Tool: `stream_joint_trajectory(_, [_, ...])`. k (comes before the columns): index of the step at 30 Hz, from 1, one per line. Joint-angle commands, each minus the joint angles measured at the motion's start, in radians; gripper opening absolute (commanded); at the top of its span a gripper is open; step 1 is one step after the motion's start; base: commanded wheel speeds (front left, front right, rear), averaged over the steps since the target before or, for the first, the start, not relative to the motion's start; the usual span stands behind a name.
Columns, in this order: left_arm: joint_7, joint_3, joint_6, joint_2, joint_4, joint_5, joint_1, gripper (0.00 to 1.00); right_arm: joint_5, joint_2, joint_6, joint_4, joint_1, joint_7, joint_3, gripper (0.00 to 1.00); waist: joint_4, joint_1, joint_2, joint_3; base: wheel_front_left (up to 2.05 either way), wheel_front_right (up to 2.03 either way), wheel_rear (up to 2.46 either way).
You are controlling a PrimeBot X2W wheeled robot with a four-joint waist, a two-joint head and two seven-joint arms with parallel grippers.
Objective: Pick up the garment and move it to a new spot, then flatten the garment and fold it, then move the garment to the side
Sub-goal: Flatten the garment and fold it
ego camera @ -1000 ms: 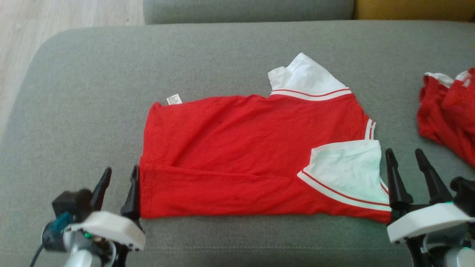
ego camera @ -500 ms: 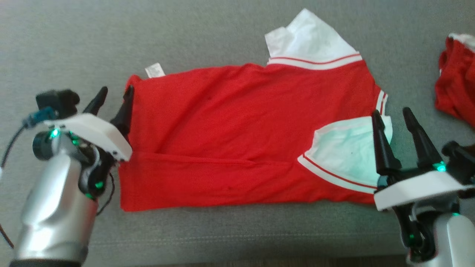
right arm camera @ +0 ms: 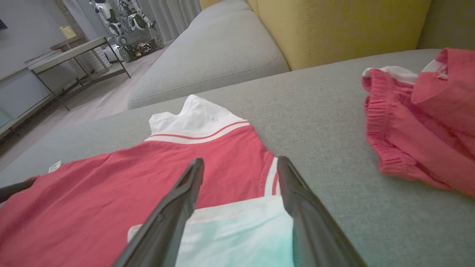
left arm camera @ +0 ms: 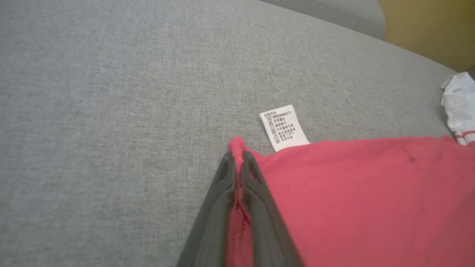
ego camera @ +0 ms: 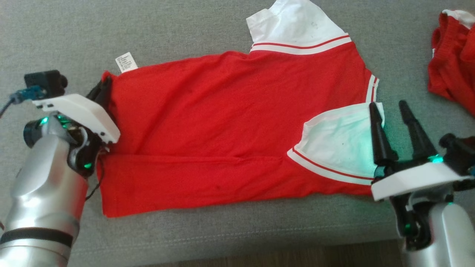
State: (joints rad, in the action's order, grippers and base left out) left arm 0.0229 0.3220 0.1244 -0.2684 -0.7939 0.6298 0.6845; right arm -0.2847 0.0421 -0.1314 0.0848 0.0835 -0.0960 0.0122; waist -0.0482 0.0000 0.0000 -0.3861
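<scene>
Garment (left arm camera: 352, 193) corner pinched by left end effector (left arm camera: 237, 156), per wrist cam.

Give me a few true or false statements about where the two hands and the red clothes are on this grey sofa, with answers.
1. The left hand is shut on a corner of the red shirt with white sleeves. True.
2. The right hand grips the near white sleeve. False: it is open at the sleeve's edge.
3. A white printed care label pokes out near the left hand. True.
4. The crumpled red garment lies on the shirt. False: it lies apart, on the grey fabric sofa cushion.
</scene>
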Motion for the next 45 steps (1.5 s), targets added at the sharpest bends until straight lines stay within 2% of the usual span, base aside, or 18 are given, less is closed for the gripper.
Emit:
stream_joint_trajectory(1, [-0.017,-0.005,0.005,-0.037,0.003,0.006,0.016,0.00,-0.005,0.008,0.001,0.022,0.050,0.015,0.006,1.00,0.003,0.0000,0.0000,0.003,0.00,0.00,0.00])
stream_joint_trajectory(7, [-0.092,0.035,0.006,-0.031,-0.001,0.015,0.048,0.00,0.025,0.008,0.001,-0.049,0.200,0.004,-0.032,1.00,0.028,0.0000,0.0000,-0.001,0.00,0.00,0.00])
stream_joint_trajectory(11, [-0.119,0.066,0.006,-0.003,-0.007,0.026,0.088,0.00,0.047,0.009,0.001,-0.162,0.349,-0.030,-0.057,1.00,0.071,0.0000,0.0000,-0.022,0.00,0.00,0.00])
stream_joint_trajectory(15, [-0.134,0.107,0.006,0.040,-0.015,0.041,0.142,0.00,0.046,0.039,0.001,-0.300,0.502,-0.067,-0.061,1.00,0.134,0.0000,0.0000,-0.059,0.00,0.00,0.00])
stream_joint_trajectory(16, [-0.134,0.107,0.006,0.040,-0.015,0.041,0.142,0.00,0.046,0.039,0.001,-0.300,0.502,-0.067,-0.061,1.00,0.134,0.0000,0.0000,-0.059,0.00,0.00,0.00])
stream_joint_trajectory(23, [-0.165,0.189,0.006,0.102,-0.040,0.079,0.220,0.00,0.048,0.101,0.001,-0.591,0.738,-0.133,-0.023,1.00,0.220,0.0000,0.0000,-0.105,0.00,0.00,0.00])
stream_joint_trajectory(29, [-0.193,0.253,0.006,0.120,-0.066,0.123,0.257,0.00,0.072,0.144,0.001,-0.817,0.886,-0.202,0.009,1.00,0.247,0.0000,0.0000,-0.121,0.00,0.00,0.00])
stream_joint_trajectory(33, [-0.207,0.288,0.006,0.124,-0.085,0.156,0.273,0.00,0.087,0.163,0.001,-0.923,0.947,-0.258,0.026,1.00,0.254,0.0000,0.0000,-0.121,0.00,0.00,0.00])
stream_joint_trajectory(34, [-0.211,0.295,0.006,0.123,-0.090,0.164,0.277,0.00,0.085,0.164,0.001,-0.939,0.959,-0.264,0.028,0.45,0.255,0.0000,0.0000,-0.121,0.00,0.00,0.00])
stream_joint_trajectory(35, [-0.215,0.302,0.006,0.122,-0.094,0.172,0.279,0.00,0.084,0.164,0.001,-0.951,0.967,-0.266,0.031,0.00,0.254,0.0000,0.0000,-0.120,0.00,0.00,0.00])
stream_joint_trajectory(40, [-0.247,0.317,0.006,0.104,-0.115,0.204,0.288,0.00,0.056,0.159,0.001,-0.973,0.991,-0.201,0.032,0.00,0.243,0.0000,0.0000,-0.106,0.00,0.00,0.00])
stream_joint_trajectory(45, [-0.272,0.309,0.006,0.077,-0.117,0.229,0.294,0.00,0.005,0.147,0.001,-0.939,0.982,-0.099,0.039,0.00,0.221,0.0000,0.0000,-0.088,0.00,0.00,0.00])
